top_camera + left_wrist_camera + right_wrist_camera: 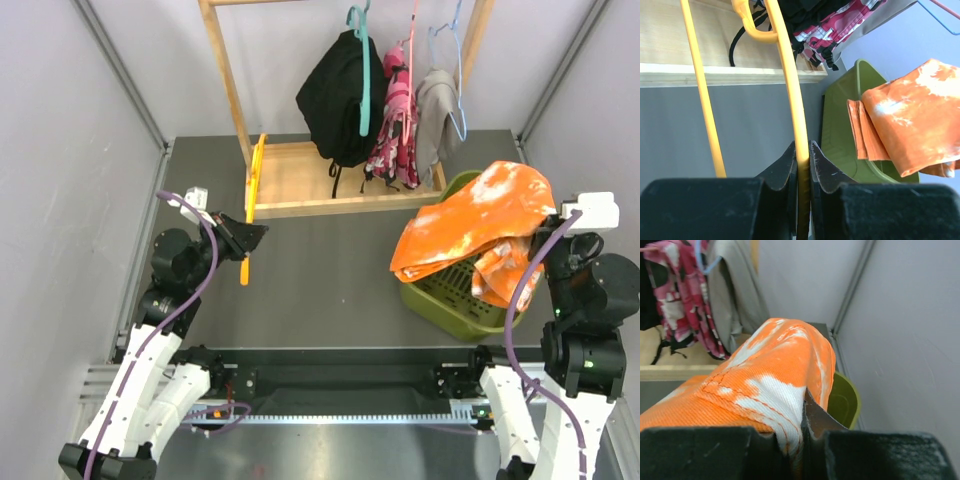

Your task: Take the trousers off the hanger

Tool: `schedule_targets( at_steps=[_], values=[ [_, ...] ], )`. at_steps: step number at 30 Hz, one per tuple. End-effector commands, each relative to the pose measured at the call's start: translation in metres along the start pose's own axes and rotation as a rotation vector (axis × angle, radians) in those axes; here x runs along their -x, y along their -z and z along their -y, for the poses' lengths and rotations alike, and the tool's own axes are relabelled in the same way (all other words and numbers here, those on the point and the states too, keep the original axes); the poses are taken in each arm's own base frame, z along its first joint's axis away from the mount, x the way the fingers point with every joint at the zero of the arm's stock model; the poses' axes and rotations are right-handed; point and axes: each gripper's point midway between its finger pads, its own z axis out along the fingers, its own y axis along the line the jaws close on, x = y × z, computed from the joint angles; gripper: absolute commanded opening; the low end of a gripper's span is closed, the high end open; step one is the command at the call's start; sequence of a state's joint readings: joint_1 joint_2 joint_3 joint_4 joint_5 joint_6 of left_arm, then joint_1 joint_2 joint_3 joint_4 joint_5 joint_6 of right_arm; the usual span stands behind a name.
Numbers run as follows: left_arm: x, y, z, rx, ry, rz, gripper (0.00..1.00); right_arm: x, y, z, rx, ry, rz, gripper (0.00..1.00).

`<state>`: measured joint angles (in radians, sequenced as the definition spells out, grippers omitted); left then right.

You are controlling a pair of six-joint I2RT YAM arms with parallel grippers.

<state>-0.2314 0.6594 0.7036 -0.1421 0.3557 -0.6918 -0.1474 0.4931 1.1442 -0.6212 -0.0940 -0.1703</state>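
Trousers [478, 222], the orange pair, are pinched in the closed right gripper [801, 422] and stretch from it to its left, with long axis across the green basket [440, 305] just beneath, while the farther left gripper [802, 150] is clamped on the bare yellow hanger [790, 75].

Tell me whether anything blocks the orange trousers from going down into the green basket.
Nothing visible does. The orange trousers, pinched in the right gripper, drape across the rim of the green basket; the yellow hanger sits off to the left, clamped in the left gripper.
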Motion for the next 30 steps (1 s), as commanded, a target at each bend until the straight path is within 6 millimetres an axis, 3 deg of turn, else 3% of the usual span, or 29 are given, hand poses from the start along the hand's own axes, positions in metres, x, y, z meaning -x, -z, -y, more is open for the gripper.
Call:
schedule_targets(
  at_steps=[1, 5, 11, 14, 18, 20, 25, 28, 30],
  values=[
    [0.034, 0.007, 0.033, -0.104, -0.078, 0.108, 0.00, 0.042, 0.005, 0.046, -0.256, -0.041, 0.160, 0.00],
    [0.036, 0.009, 0.034, -0.105, -0.085, 0.114, 0.00, 0.043, 0.005, 0.064, -0.361, -0.066, 0.173, 0.00],
    [0.036, 0.007, 0.034, -0.110, -0.092, 0.112, 0.00, 0.049, -0.008, 0.072, -0.392, -0.073, 0.196, 0.00],
    [0.039, 0.006, 0.039, -0.128, -0.096, 0.117, 0.00, 0.035, -0.025, 0.060, -0.328, -0.107, 0.166, 0.00],
    [0.047, 0.007, 0.048, -0.149, -0.106, 0.127, 0.00, 0.013, -0.049, 0.024, -0.137, -0.127, 0.139, 0.00],
    [0.053, 0.008, 0.055, -0.163, -0.114, 0.137, 0.00, -0.006, -0.060, -0.002, 0.002, -0.129, 0.110, 0.05],
    [0.063, 0.008, 0.066, -0.190, -0.112, 0.148, 0.00, -0.036, -0.086, -0.031, 0.152, -0.197, 0.047, 0.13],
    [0.070, 0.007, 0.074, -0.215, -0.102, 0.170, 0.00, -0.069, -0.100, -0.046, 0.208, -0.257, -0.048, 0.24],
    [0.075, 0.006, 0.077, -0.230, -0.079, 0.187, 0.00, -0.089, -0.104, -0.054, 0.246, -0.270, -0.093, 0.44]
  ],
)
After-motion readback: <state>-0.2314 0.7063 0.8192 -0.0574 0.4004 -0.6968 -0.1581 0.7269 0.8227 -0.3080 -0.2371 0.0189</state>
